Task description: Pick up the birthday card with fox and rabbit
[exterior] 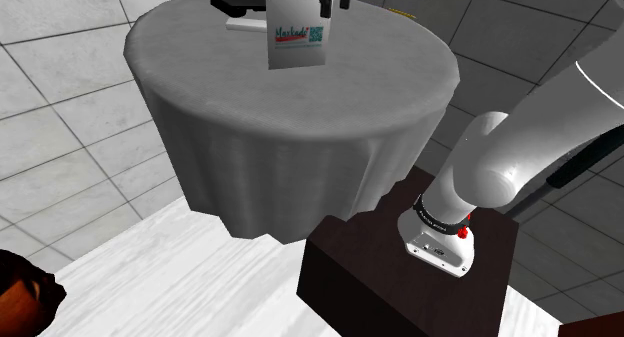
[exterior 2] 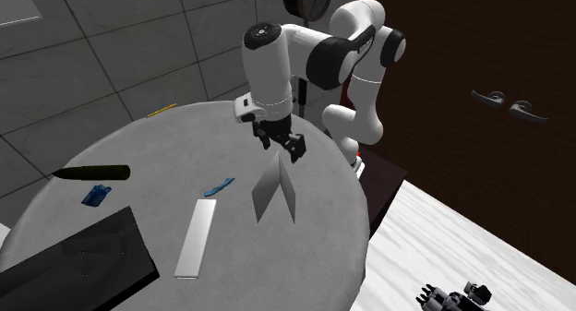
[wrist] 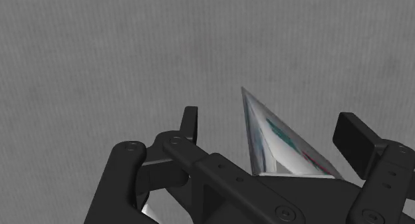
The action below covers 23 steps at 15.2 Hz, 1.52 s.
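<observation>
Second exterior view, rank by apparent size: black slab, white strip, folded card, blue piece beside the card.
1. black slab, though it is nearest the camera and cut off by the edge
2-3. white strip and folded card: too alike to rank
4. blue piece

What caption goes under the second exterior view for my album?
Open black gripper poised over a folded card standing on a round grey table.

arm showing glossy white links, dark joints | base wearing black band, red dot | gripper showing all-black, round screws
</observation>
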Each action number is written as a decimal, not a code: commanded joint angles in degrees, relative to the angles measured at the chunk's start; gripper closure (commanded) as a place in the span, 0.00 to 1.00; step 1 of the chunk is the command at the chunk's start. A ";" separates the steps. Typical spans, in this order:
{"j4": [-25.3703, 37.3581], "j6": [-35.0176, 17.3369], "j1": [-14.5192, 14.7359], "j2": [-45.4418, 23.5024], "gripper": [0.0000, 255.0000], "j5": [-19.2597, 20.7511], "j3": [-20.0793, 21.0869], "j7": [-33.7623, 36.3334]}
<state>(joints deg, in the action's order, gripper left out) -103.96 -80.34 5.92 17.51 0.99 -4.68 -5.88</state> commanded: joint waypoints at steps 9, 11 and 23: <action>24.51 5.91 1.29 -19.43 0.00 -3.83 -0.49 -8.67; 21.93 4.09 1.33 -18.66 0.00 -3.74 -0.46 -8.69; 17.49 1.15 1.22 -17.17 1.00 -3.55 -0.53 -9.04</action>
<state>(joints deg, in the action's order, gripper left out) -86.25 -79.14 7.30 0.61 -2.82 -5.00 -14.95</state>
